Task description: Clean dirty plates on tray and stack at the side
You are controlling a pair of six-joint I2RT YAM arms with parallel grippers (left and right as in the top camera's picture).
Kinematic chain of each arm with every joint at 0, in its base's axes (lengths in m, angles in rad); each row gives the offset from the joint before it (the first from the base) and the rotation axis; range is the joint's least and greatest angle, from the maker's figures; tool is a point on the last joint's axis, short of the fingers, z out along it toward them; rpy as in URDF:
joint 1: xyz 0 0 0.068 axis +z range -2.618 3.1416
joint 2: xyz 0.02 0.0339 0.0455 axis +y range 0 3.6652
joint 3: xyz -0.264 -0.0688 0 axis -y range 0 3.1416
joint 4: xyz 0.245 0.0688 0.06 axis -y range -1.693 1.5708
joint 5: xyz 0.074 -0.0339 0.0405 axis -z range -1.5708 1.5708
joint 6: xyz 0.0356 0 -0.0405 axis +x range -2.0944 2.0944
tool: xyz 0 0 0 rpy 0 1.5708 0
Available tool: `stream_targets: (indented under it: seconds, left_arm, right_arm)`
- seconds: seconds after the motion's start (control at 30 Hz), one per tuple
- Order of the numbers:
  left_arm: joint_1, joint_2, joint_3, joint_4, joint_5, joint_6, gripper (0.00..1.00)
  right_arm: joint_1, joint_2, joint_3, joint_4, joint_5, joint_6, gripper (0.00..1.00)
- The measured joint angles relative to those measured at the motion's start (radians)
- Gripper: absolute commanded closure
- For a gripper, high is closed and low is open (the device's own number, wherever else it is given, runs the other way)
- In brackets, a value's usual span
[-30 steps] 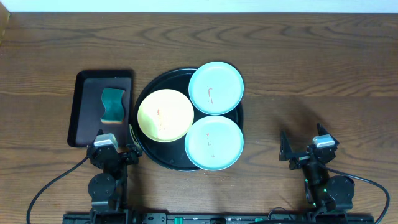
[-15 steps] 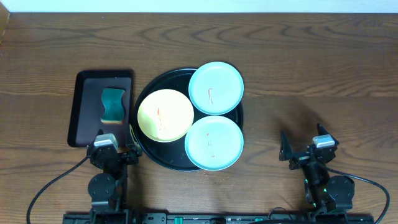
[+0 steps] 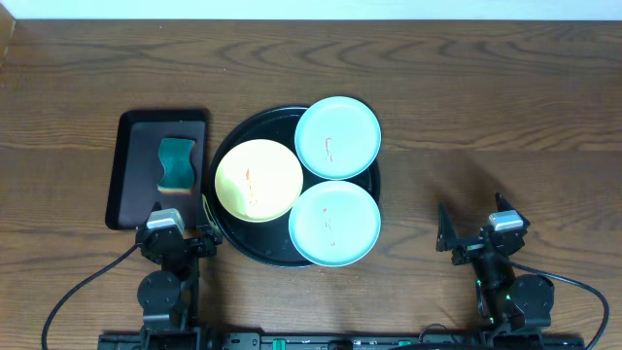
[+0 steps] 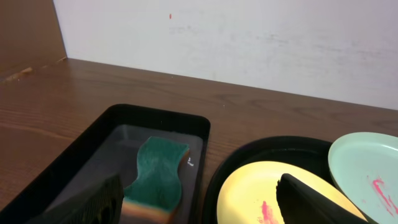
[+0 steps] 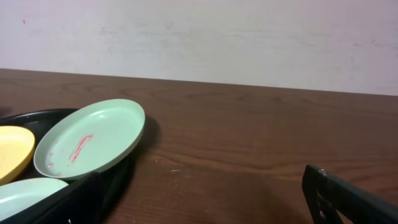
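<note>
A large round black tray [image 3: 255,124] holds three small plates with red smears: a pale yellow plate [image 3: 258,181] at its left, a mint plate [image 3: 337,138] at its top right, and a second mint plate [image 3: 334,224] at its bottom right. My left gripper [image 3: 181,236] is open and empty near the table's front edge, left of the tray. My right gripper [image 3: 470,233] is open and empty at the front right, apart from the tray. The left wrist view shows the yellow plate [image 4: 249,193] and a mint plate [image 4: 367,168]. The right wrist view shows a mint plate [image 5: 90,138].
A smaller rectangular dark tray [image 3: 136,136] at the left holds a teal sponge [image 3: 177,163], also in the left wrist view [image 4: 155,171]. Bare wooden table [image 3: 486,117] lies right of the round tray. A pale wall stands behind the table.
</note>
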Motion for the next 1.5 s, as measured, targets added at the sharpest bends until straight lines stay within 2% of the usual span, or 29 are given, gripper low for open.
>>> stream_targets:
  seconds: [0.6,1.5]
  left_arm:
    - [0.000,0.000,0.000,0.000,0.000,0.000,0.21]
    - [0.000,0.000,0.000,0.000,0.000,0.000,0.21]
  right_arm:
    - [0.000,0.000,0.000,0.000,0.001,-0.001,0.01]
    - [0.000,0.000,0.000,0.016,0.137,-0.034,0.01]
